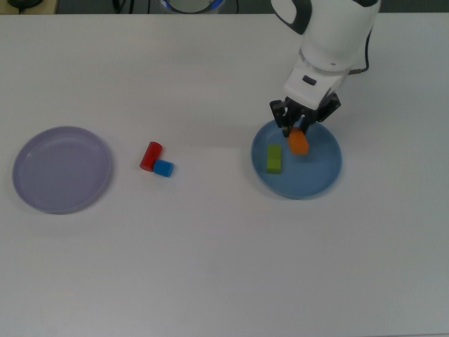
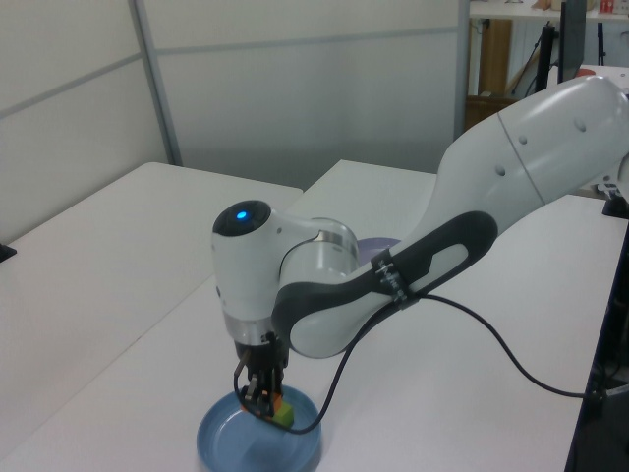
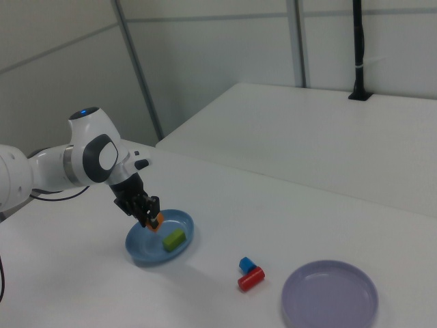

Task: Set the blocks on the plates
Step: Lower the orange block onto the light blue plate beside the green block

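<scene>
White counter carries two plates. Robot's tool grips the orange block, held above the blue plate beside the green block, seemingly ready for release.

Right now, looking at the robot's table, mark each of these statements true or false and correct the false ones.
1. The gripper holds the orange block above the blue plate. True.
2. The green block lies on the lavender plate. False: it lies on the blue plate; the lavender plate holds nothing.
3. The red block and the small blue cube sit side by side on the table between the two plates. True.
4. The red block is stacked on top of the blue cube. False: both rest on the table, next to each other.
5. All four blocks are already on plates. False: only the green one lies on a plate.
</scene>
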